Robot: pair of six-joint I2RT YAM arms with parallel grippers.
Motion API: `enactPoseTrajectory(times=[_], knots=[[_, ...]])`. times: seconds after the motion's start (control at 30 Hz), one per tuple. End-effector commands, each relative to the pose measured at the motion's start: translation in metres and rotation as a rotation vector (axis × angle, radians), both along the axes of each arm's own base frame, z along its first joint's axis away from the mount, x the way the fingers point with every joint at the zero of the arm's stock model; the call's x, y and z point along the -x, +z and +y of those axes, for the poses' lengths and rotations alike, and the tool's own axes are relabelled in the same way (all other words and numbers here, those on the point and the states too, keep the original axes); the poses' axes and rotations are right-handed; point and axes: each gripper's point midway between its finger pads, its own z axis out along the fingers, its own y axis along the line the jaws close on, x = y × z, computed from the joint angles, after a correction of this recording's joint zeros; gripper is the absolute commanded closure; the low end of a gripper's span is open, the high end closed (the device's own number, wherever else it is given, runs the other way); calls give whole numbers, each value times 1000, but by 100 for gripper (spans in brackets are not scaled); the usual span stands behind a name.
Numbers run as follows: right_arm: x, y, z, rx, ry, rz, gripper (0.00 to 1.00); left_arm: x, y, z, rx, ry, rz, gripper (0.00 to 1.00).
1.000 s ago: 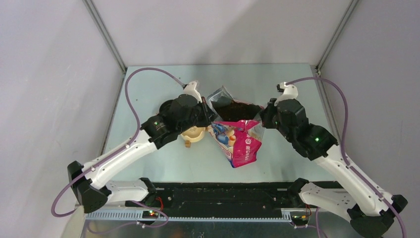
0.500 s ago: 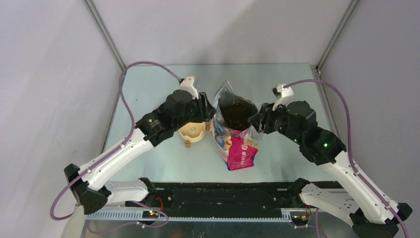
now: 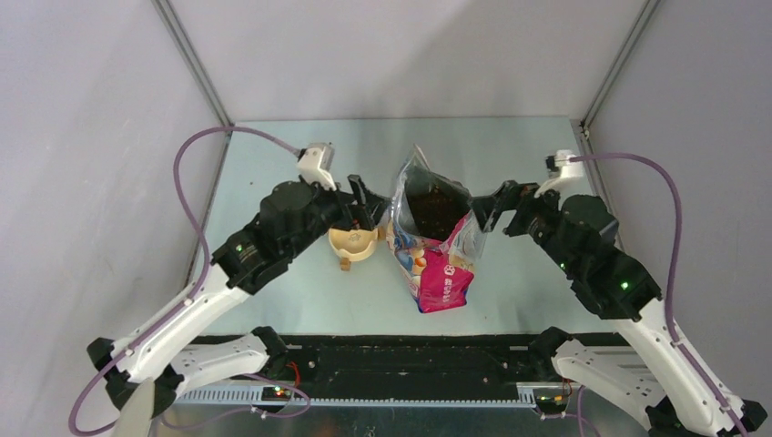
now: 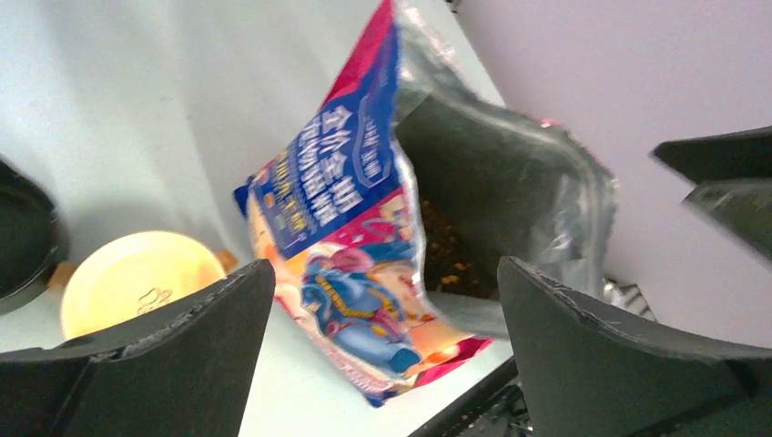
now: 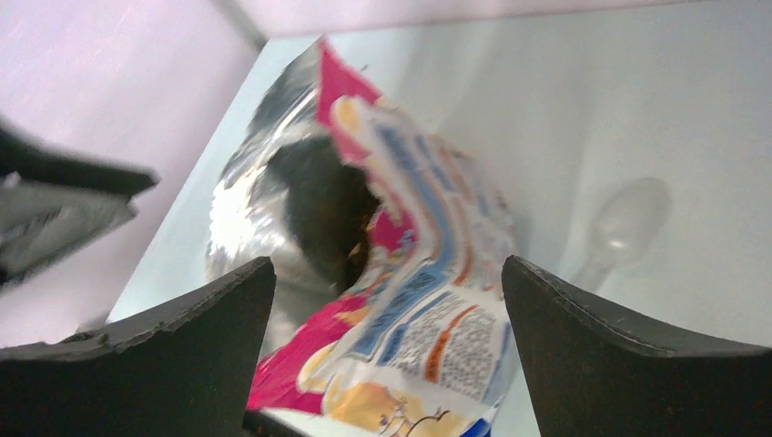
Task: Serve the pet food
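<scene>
Rising from the near edge of the table [image 3: 528, 300]: 2 arms, bases side by side.

Left arm [image 3: 196, 300], 1: reaches from the near left corner diagonally toward the middle of the worktop, elbow raised, wrist pointing right at the bag.

Right arm [image 3: 637, 314], 1: mirrors it from the near right corner, wrist pointing left at the bag.

Bag [image 3: 444, 280], 1: glossy blue and pink with cartoon print, standing near the middle of the worktop. Its base tilts toward the near edge and its mouth gapes open toward the far edge.

Bowls [image 3: 353, 242], 2: one pale yellow, round, empty, just beside the bag on its left; the other black.

Left gripper [image 4: 384, 271], 1: jaws spread wide, holding nothing, hanging above the bowl just left of the bag and touching neither.

Right gripper [image 5: 389, 269], 1: jaws spread wide, holding nothing, close to the right rim of the bag's mouth. Whether a finger touches the foil cannot be told.

Pet food [image 3: 435, 206], 1 loose mass: small dark brown pellets, all inside the open bag and seen through its mouth between the 2 grippers.

Scoop [image 5: 628, 220], 1: clear plastic, lying flat on the table beside the bag, seen only from the right wrist.
</scene>
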Motion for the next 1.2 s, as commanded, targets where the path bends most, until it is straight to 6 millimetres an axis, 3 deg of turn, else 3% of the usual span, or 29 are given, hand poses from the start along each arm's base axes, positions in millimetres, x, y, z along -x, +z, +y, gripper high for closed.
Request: enactPoseTrajectory(times=[0.0, 0.13, 0.2, 0.33, 0.37, 0.5, 0.53, 0.57, 0.6, 0.7, 0.9, 1.17], knots=[[-24, 17, -59, -83, -357, -31, 1, -5, -8, 48, -12, 206, -46, 1], [-40, -8, -107, -41, -610, 41, 1, 4, -38, 105, -52, 421, -12, 1], [-48, -28, -119, -21, -662, 106, 1, 11, -55, 133, -72, 532, 14, 1], [-72, -85, -128, -6, -689, 280, 1, 25, -88, 173, -85, 694, 65, 1], [-76, -96, -121, -8, -647, 314, 1, 29, -96, 179, -73, 717, 72, 0], [-111, -156, -109, 75, -577, 456, 1, 37, -116, 182, -46, 698, 83, 1], [-120, -159, -106, 75, -570, 448, 1, 39, -119, 184, -30, 695, 77, 1], [-128, -176, -106, 97, -575, 487, 1, 40, -120, 184, -20, 695, 75, 1], [-135, -179, -105, 95, -582, 491, 1, 41, -121, 186, -4, 698, 69, 0], [-153, -214, -105, 147, -610, 576, 1, 45, -125, 192, -2, 710, 71, 0], [-167, -278, -99, 229, -625, 748, 6, 51, -137, 200, -1, 736, 98, 1], [-170, -314, -83, 300, -632, 813, 9, 54, -144, 195, 14, 708, 118, 1]])
